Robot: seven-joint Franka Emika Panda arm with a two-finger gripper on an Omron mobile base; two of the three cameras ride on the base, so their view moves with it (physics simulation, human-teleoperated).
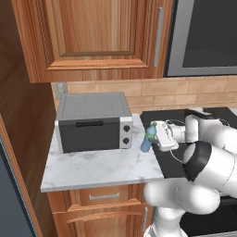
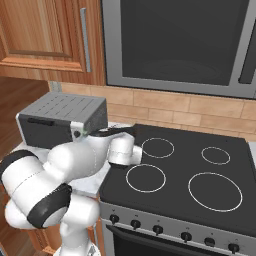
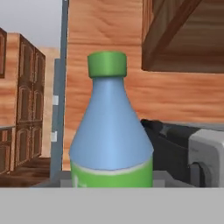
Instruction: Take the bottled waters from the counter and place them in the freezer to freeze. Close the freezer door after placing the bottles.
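Note:
A blue-tinted water bottle (image 1: 145, 145) with a green cap is held tilted at the right edge of the marbled counter (image 1: 92, 169), just right of the toaster oven. My gripper (image 1: 150, 137) reaches in from the right and is shut on the bottle's upper body. In the hand view the bottle (image 3: 110, 131) stands close and centred, with its green cap (image 3: 107, 64) on top and a green label at the bottom. I cannot tell whether its base rests on the counter. A dark slate-grey panel of the freezer (image 1: 9, 199) shows at the lower left edge.
A grey toaster oven (image 1: 92, 122) takes up the back of the counter, close to the bottle's left. The black stovetop (image 2: 185, 170) lies to the right under the arm. Wooden wall cabinets (image 1: 92, 37) and a built-in microwave (image 2: 175, 40) hang overhead.

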